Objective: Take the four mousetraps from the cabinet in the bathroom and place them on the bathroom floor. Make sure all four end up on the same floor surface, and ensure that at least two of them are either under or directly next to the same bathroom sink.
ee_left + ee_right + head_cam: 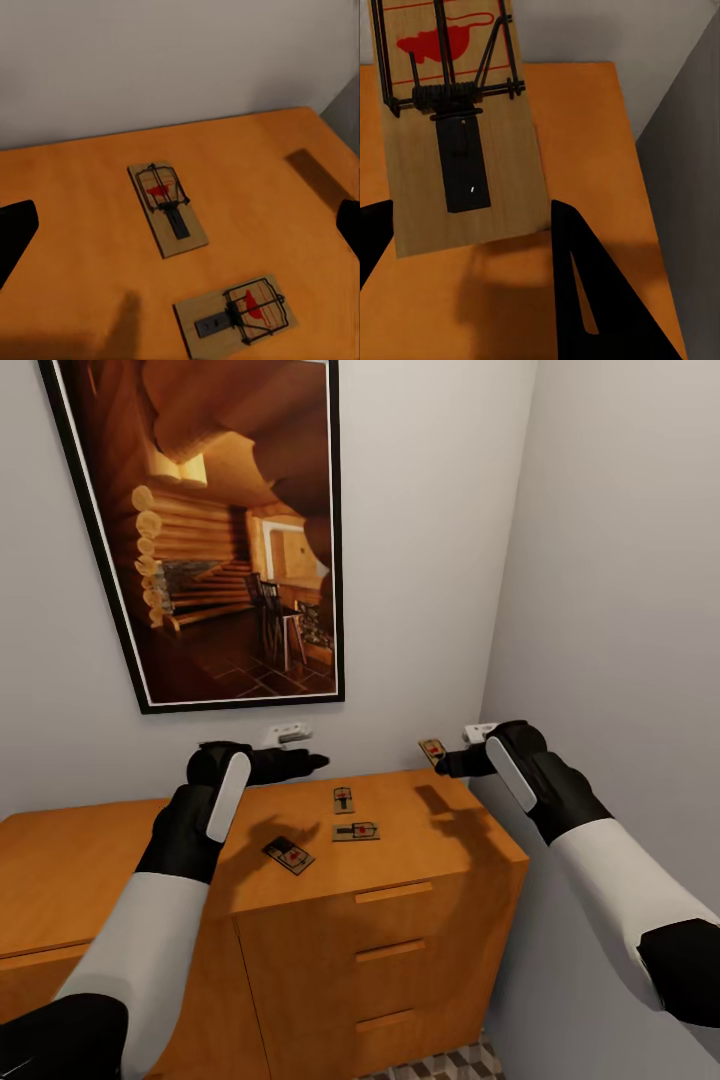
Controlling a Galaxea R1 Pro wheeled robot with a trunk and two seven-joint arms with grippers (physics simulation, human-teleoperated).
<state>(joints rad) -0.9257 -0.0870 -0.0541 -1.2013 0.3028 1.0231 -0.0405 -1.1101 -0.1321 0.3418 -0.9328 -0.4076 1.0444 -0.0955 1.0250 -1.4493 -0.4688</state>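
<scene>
On the flat top of the cabinet [420,840] 3 mousetraps [357,831] are seen lying flat, near each other. A 4th mousetrap [433,750] is gripped between the closed fingers of the right gripper [447,762], lifted above the cabinet's right end. The left gripper [305,763] is held above the top, fingers spread and empty.

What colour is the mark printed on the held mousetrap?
Red, on the pale wood of the mousetrap; clearest in the right wrist view.
</scene>
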